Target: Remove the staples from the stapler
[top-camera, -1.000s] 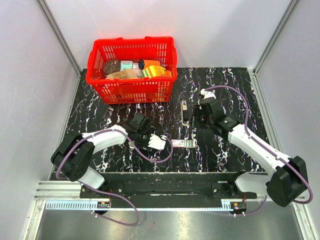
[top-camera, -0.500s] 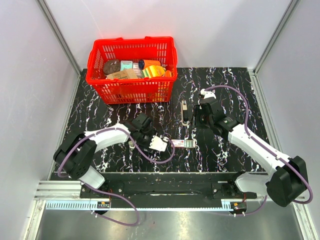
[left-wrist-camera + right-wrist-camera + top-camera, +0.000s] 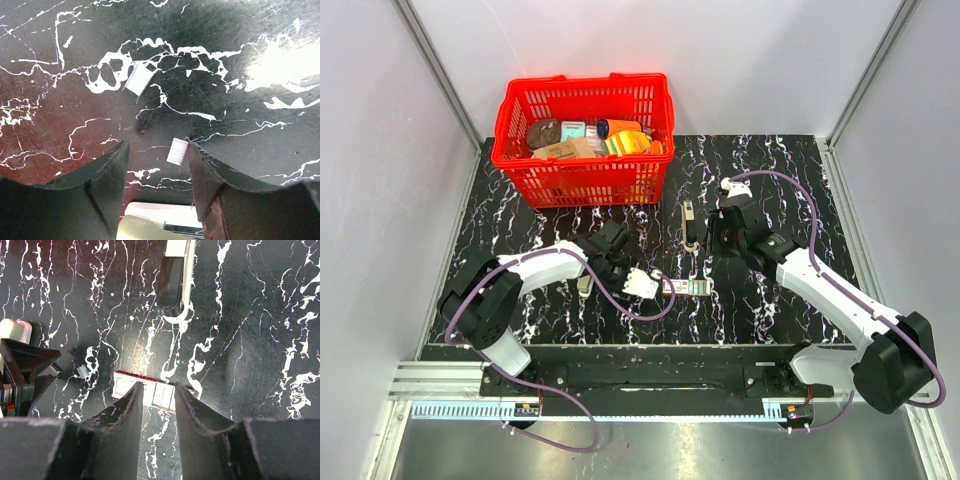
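Observation:
The slim stapler (image 3: pixel 689 226) lies on the black marbled table, left of my right wrist; in the right wrist view its dark part (image 3: pixel 170 282) lies against a silver rail at the top. My right gripper (image 3: pixel 708 243) hovers open and empty, its jaws a narrow gap apart (image 3: pixel 159 387), above the red-and-white box (image 3: pixel 125 385). My left gripper (image 3: pixel 648 284) is open low over the table (image 3: pixel 157 147), just left of that box. Two short silver staple strips lie ahead of it, one (image 3: pixel 139 80) farther off and one (image 3: pixel 177 151) at its right fingertip.
A red basket (image 3: pixel 582 182) with several packets stands at the back left. A beige oblong block (image 3: pixel 585 285) lies beside the left forearm. The red-and-white box (image 3: pixel 686 287) lies between the two grippers. A small staple piece (image 3: pixel 83 371) lies near the left gripper's tips.
My left gripper has slid right toward the red-and-white box, uncovering the beige block behind it. The right arm and the stapler have not moved.

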`<state>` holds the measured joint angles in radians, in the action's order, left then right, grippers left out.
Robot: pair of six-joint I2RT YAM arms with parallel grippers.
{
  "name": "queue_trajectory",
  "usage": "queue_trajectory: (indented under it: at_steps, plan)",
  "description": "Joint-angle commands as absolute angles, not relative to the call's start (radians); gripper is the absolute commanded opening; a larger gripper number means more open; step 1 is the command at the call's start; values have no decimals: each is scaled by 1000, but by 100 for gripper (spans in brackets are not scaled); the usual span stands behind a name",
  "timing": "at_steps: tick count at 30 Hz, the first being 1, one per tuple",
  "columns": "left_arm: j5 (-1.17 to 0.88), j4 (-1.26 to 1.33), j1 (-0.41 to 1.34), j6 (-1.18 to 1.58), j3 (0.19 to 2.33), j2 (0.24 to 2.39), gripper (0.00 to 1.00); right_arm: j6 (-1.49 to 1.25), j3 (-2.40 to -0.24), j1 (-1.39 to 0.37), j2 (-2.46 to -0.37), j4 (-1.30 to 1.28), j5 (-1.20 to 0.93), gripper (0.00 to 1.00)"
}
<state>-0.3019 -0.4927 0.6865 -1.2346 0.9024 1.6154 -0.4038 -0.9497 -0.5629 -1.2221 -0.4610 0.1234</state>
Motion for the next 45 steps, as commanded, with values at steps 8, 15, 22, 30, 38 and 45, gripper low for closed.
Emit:
queue_trajectory:
  at_steps: [8,15,22,30,38,45]
  plan:
    - [-284,-581,690,-1243,925,1655,49,-394,-965,-566,-1190,-459,153,32]
    - [-249,-621,689,-1190,953,1670,43,-393,-962,-566,-1180,-466,169,29]
    - [-252,-623,693,-1163,962,1689,36,-399,-966,-565,-1178,-466,167,27]
    - [-247,-592,707,-1146,943,1690,36,-400,-974,-566,-1187,-468,164,18]
    - [-238,-584,721,-1150,934,1689,36,-402,-974,-566,-1190,-469,163,16]
    - [-245,-566,736,-1163,917,1683,38,-399,-971,-568,-1183,-471,163,16]
